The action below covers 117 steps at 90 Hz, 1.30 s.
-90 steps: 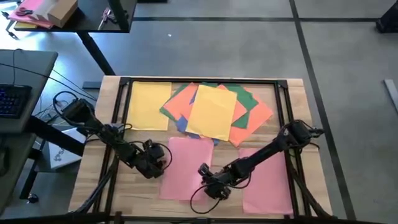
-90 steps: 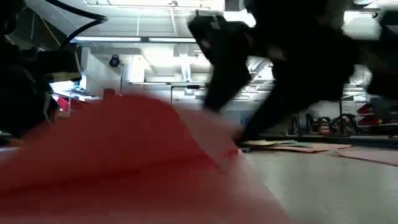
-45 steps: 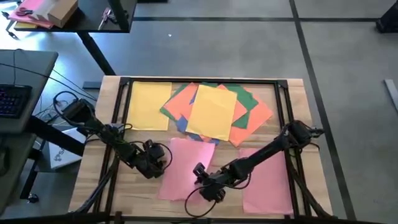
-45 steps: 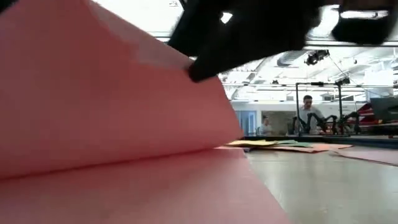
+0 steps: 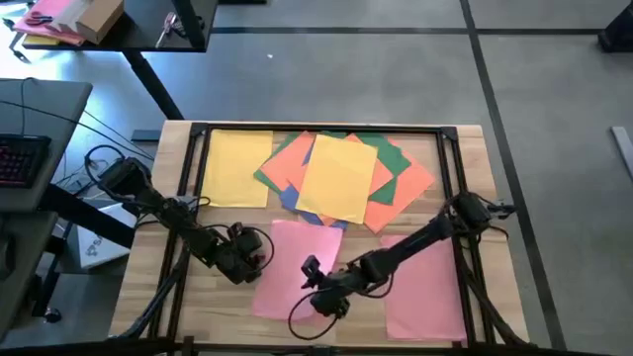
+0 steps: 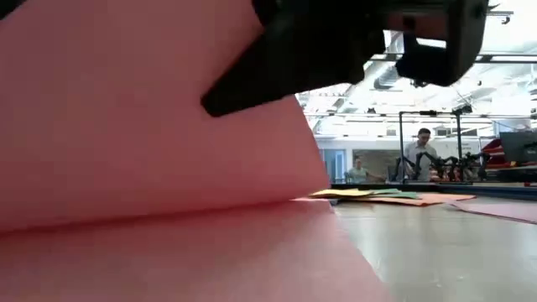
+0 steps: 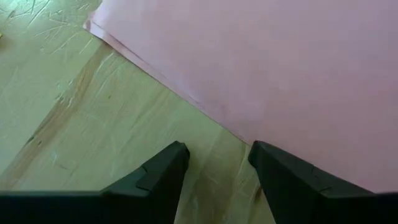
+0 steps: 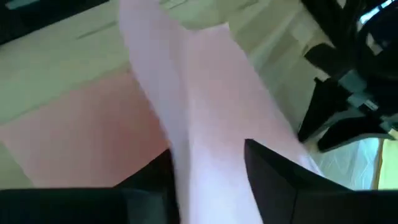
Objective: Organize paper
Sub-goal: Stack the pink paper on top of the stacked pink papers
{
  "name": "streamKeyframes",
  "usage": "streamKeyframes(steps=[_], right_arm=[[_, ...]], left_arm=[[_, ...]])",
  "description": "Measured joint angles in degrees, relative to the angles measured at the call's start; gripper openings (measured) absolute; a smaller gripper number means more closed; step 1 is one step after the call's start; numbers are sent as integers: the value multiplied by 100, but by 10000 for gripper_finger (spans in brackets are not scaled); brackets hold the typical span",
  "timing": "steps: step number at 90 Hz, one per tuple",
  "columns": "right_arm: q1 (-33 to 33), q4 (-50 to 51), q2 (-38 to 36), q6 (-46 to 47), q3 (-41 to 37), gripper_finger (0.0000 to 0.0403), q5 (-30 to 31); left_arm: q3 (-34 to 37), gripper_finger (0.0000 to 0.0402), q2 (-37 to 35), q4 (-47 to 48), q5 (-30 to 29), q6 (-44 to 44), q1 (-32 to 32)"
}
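A pink sheet of paper (image 5: 287, 259) lies at the near middle of the table, and its right part stands raised as a curved wall (image 6: 151, 117). My right gripper (image 5: 318, 297) is partly open around that raised part. My left gripper (image 5: 259, 259) is open just left of the sheet's left edge (image 7: 186, 93), low over the wood, touching nothing. Another pink sheet (image 5: 425, 287) lies flat at the near right. A yellow sheet (image 5: 235, 168) lies flat at the far left. Beside it is a fanned pile of yellow, orange, green and blue sheets (image 5: 346, 178). My right gripper has the pink sheet's right edge near its near end (image 8: 205, 143) between its two parted fingers. It comes in low, slanting from the table's right. The right part (image 6: 277, 159) is lifted and curls over toward the left. The sheet's left part stays flat on the table.
A black frame (image 5: 316, 129) runs round the table top along its edges. Bare wood (image 5: 213, 297) shows at the near left. Beyond the table stand a desk with a keyboard (image 5: 20, 158), and people and equipment show in the room (image 6: 419, 155).
My right gripper has gone toward the table's left edge with the pink sheet's right edge. That edge has risen and curled over the sheet, standing much taller in the low view than before. The sheet's left part has stayed in place.
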<state>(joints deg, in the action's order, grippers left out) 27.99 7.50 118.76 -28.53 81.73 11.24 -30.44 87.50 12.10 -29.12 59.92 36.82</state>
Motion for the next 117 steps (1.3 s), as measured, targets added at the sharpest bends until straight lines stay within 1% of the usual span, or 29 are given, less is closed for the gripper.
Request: streamKeyframes(steps=[13,18,31,39,49,62,77,87,99,106,111,117], right_arm=[[2,2,2,2,0,26,-98],[1,3,16,13,0,9,-129],[-23,41,50,20,0,2,64],[-22,199,48,48,110,0,447],[-22,446,25,52,378,0,626],[-57,629,19,17,433,0,658],[-159,779,151,22,433,0,513],[-188,785,175,51,424,0,534],[-199,769,166,158,428,0,670],[-214,751,166,165,428,0,752],[-218,712,166,274,428,0,763],[-250,700,166,562,428,0,726]], left_arm=[[-5,179,-40,55,64,-44,-2],[-9,179,-85,101,104,-62,-4],[-2,179,-279,276,214,-305,-50],[-44,179,-563,825,272,-294,-193],[-219,179,-1034,1304,-128,-396,-390],[-243,179,-1516,1358,-553,-664,-634],[-247,179,-1618,1346,-584,-663,-787],[-247,179,-1615,1093,-429,-693,-766],[-247,179,-1600,51,-209,-1079,-541],[-251,179,-1511,-530,67,-1198,-360],[-251,179,-1426,-768,304,-1023,-209],[-283,179,-1343,-834,396,-598,-9]])
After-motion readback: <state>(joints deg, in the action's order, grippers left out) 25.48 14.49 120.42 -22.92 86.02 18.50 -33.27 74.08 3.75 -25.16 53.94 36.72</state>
